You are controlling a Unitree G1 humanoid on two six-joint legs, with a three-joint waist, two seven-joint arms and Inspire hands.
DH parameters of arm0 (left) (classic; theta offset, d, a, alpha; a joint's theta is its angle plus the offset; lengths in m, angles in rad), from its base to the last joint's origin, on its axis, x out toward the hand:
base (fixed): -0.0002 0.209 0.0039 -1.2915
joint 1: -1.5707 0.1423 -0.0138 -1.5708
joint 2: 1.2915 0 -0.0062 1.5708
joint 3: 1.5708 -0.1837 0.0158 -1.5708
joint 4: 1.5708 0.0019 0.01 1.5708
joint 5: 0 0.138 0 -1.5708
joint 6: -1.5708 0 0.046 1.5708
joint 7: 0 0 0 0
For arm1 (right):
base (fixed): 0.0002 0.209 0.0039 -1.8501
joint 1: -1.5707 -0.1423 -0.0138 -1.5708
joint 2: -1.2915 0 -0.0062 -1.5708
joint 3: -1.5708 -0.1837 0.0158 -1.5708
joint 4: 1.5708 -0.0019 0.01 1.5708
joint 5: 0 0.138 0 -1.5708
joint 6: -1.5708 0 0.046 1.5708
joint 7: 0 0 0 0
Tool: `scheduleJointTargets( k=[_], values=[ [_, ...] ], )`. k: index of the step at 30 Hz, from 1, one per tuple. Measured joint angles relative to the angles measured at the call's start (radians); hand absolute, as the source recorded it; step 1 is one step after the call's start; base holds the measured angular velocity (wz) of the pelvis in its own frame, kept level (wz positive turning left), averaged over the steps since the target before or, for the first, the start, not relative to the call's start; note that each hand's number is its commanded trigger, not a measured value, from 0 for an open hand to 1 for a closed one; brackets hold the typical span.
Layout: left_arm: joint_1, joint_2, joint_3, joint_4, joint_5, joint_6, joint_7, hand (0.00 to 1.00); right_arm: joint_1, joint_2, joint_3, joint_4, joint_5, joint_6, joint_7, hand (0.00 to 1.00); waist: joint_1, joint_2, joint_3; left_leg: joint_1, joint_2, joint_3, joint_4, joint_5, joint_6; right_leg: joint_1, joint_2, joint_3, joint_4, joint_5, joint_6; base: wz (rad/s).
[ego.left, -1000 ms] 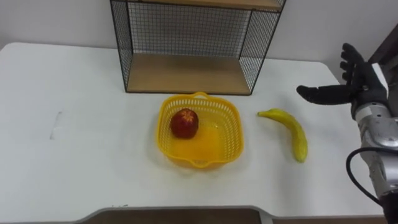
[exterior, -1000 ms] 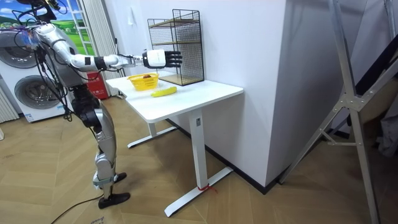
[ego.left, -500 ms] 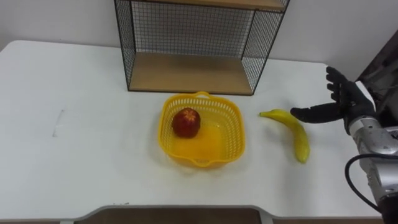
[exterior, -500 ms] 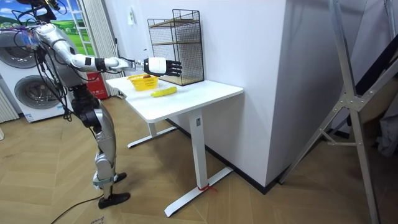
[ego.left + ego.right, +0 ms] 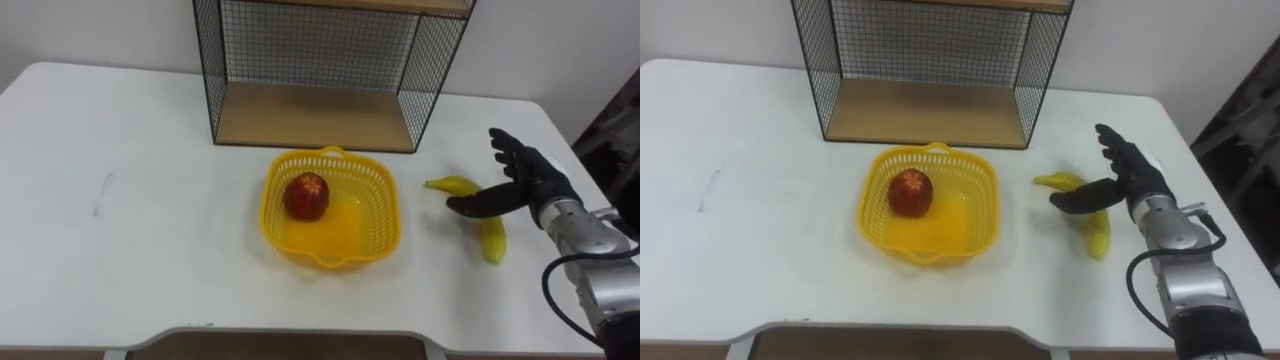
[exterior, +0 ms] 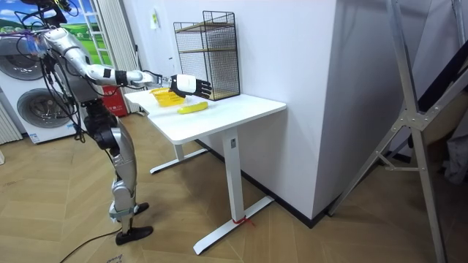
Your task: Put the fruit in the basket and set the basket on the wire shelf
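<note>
Banana [image 5: 493, 241] is lying on the white table [image 5: 150, 230], to the right of the yellow basket [image 5: 377, 215] and apart from it, with its stem end pointing toward the basket and its other end curving toward the robot. The right hand [image 5: 530, 188] is reaching in from the right side and hanging over the middle of the banana. Its fingers are spread and nearly straight, pointing away from the robot, and its thumb is sticking out toward the basket across the fruit. It is gripping nothing, and whether the thumb is touching the banana cannot be told. A red apple [image 5: 306, 196] is sitting inside the basket, in its rear left part. The basket is resting on the table just in front of the wire shelf [image 5: 208, 80], whose wooden bottom board is lying bare. In the room view the robot is standing upright at the end of the table on the room view's left, stretching its right arm out over the tabletop, with the hand [image 6: 189, 85] close above the banana [image 6: 192, 107].
</note>
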Motion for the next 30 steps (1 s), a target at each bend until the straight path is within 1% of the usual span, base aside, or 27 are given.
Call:
scheduleJointTargets(
  k=[4, 6, 8, 11, 13, 16, 17, 22, 26, 29, 30],
  values=[
    [-0.002, 0.0, -0.001, -0.002, 0.0, 0.002, 0.001, 0.0, 0.003, 0.009, 0.005, 0.064, -0.009, 0.0, 0.01, 0.0, -0.001, -0.004, -0.0036, 0.002, 0.0, -0.002, 0.001, 0.0, 0.0, 0.003, -0.001, -0.003, 0.002, 0.0, 0.0, 0.0],
    [-0.002, 0.0, -0.001, -0.002, 0.0, 0.005, 0.001, 0.0, 0.01, 0.015, 0.005, 0.083, -0.031, 0.021, 0.026, 0.0, -0.002, -0.005, -0.0043, 0.0, -0.001, -0.002, 0.001, 0.0, 0.0, 0.0, -0.001, -0.003, 0.003, 0.0, 0.0, 0.0],
    [-0.002, 0.0, -0.001, -0.001, 0.0, 0.008, 0.001, 0.0, 0.021, 0.015, 0.005, 0.084, -0.037, 0.021, 0.033, 0.0, -0.002, -0.004, -0.005, -0.001, 0.0, -0.002, 0.001, 0.0, 0.0, 0.0, -0.001, -0.003, 0.003, 0.0, 0.0, 0.0],
    [0.0, 0.0, -0.002, 0.005, 0.001, 0.012, 0.001, 0.0, 0.027, 0.015, 0.006, 0.128, -0.048, 0.017, 0.037, 0.0, -0.002, 0.0, -0.0102, 0.0, 0.0, -0.002, 0.003, 0.0, 0.0, 0.002, 0.0, -0.003, 0.003, 0.0, 0.0, 0.0],
    [0.003, 0.0, -0.002, 0.009, 0.001, 0.017, 0.001, 0.0, 0.027, 0.015, 0.006, 0.129, -0.051, 0.015, 0.038, 0.0, -0.002, 0.004, -0.0136, 0.0, 0.0, -0.002, 0.004, 0.0, 0.0, 0.002, -0.001, -0.004, 0.003, 0.0, 0.0, 0.0],
    [0.002, 0.0, -0.002, 0.009, 0.0, 0.018, 0.0, 0.0, 0.027, 0.016, 0.006, 0.142, -0.063, 0.014, 0.036, 0.0, -0.005, 0.007, -0.0124, 0.001, -0.002, -0.011, 0.003, 0.0, 0.0, 0.014, -0.002, -0.013, 0.001, 0.0, 0.0, 0.1],
    [0.002, 0.0, -0.002, 0.009, 0.0, 0.018, 0.0, 0.0, 0.028, 0.016, 0.006, 0.149, -0.071, 0.014, 0.036, 0.0, -0.005, 0.011, -0.0108, 0.002, -0.002, -0.015, 0.005, 0.0, 0.0, 0.018, -0.002, -0.017, 0.001, 0.0, 0.0, 0.11],
    [0.002, 0.0, -0.004, 0.008, 0.0, 0.018, 0.001, 0.0, 0.028, 0.022, 0.006, 0.154, -0.078, 0.014, 0.023, 0.0, -0.006, 0.015, -0.0103, -0.01, -0.002, -0.023, 0.019, -0.001, 0.0, 0.019, -0.002, -0.026, 0.0, 0.0, 0.0, 0.05],
    [0.002, 0.0, -0.005, 0.008, 0.001, 0.018, 0.002, 0.0, 0.028, 0.037, 0.006, 0.165, -0.098, 0.007, -0.003, 0.0, -0.005, 0.016, -0.01, -0.009, -0.004, -0.027, 0.023, -0.001, 0.0, 0.025, -0.003, -0.028, -0.003, 0.0, 0.0, 0.01],
    [0.002, -0.001, -0.004, 0.003, 0.001, 0.018, 0.004, 0.0, 0.028, 0.045, 0.004, 0.183, -0.116, -0.007, -0.015, 0.0, -0.006, 0.015, -0.0097, -0.01, -0.007, -0.032, 0.028, -0.002, 0.002, 0.033, -0.003, -0.028, -0.016, 0.0, -0.001, 0.04],
    [0.002, -0.001, -0.004, 0.003, 0.001, 0.017, 0.006, 0.0, 0.028, 0.046, 0.004, 0.188, -0.117, -0.012, -0.017, 0.0, -0.005, 0.015, -0.0096, -0.01, -0.013, -0.031, 0.028, -0.002, 0.002, 0.033, -0.003, -0.028, -0.016, 0.0, -0.001, 0.0]
  ],
)
